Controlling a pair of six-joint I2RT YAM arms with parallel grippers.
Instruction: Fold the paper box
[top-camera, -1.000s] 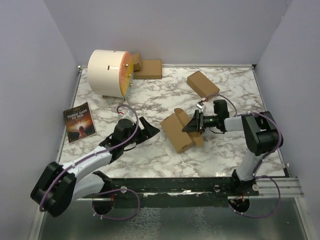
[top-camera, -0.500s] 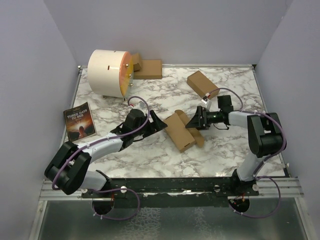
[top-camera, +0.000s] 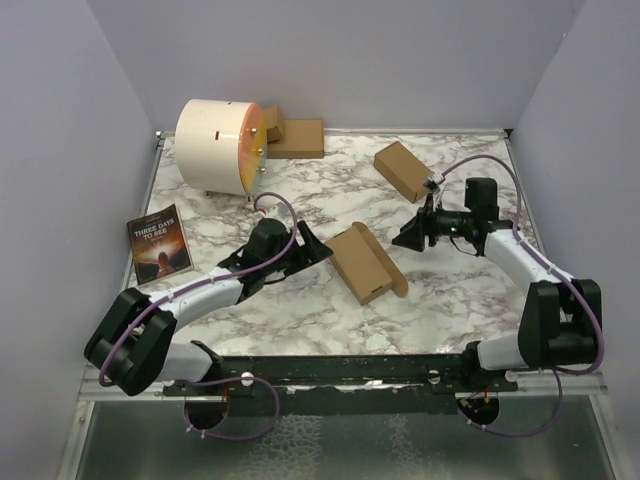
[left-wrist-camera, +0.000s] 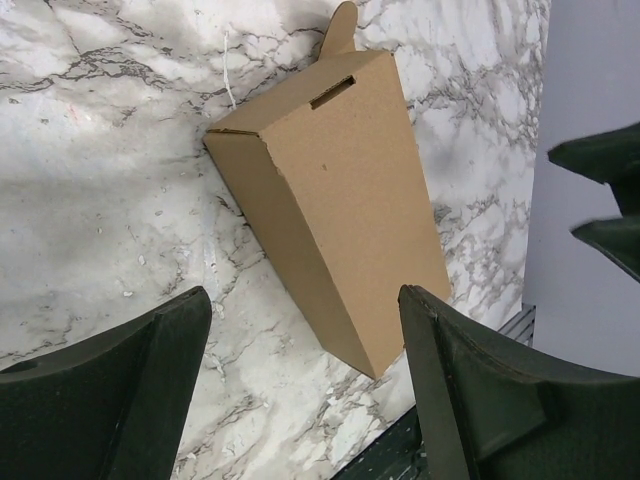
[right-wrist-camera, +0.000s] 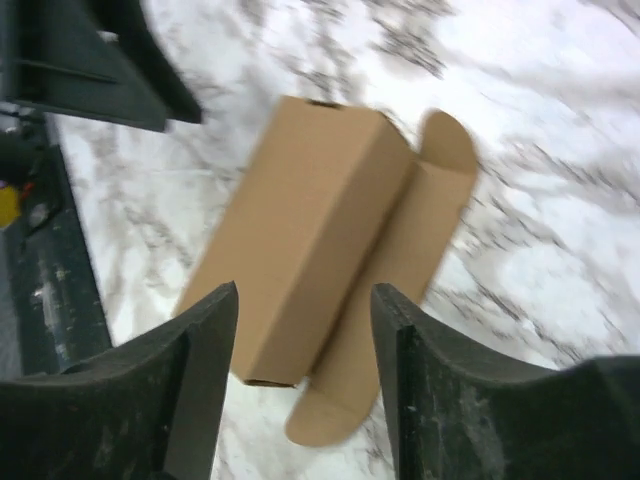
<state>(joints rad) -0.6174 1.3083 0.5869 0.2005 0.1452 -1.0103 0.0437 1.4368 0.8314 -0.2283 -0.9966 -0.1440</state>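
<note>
Marble tabletop (top-camera: 300, 200) with the paper box (top-camera: 365, 263) lying at centre as an oblong carton. Left gripper (top-camera: 318, 247), jaws spread and empty, just left of it; right gripper (top-camera: 403, 239), likewise spread and empty, apart to its right.

The only writing that can be read is on the book (top-camera: 159, 245) lying flat near the left edge of the tabletop (top-camera: 300, 320): its dark cover carries the title "THREE DAYS TO SEE" in pale capital letters, set in stacked lines across the upper part
</note>
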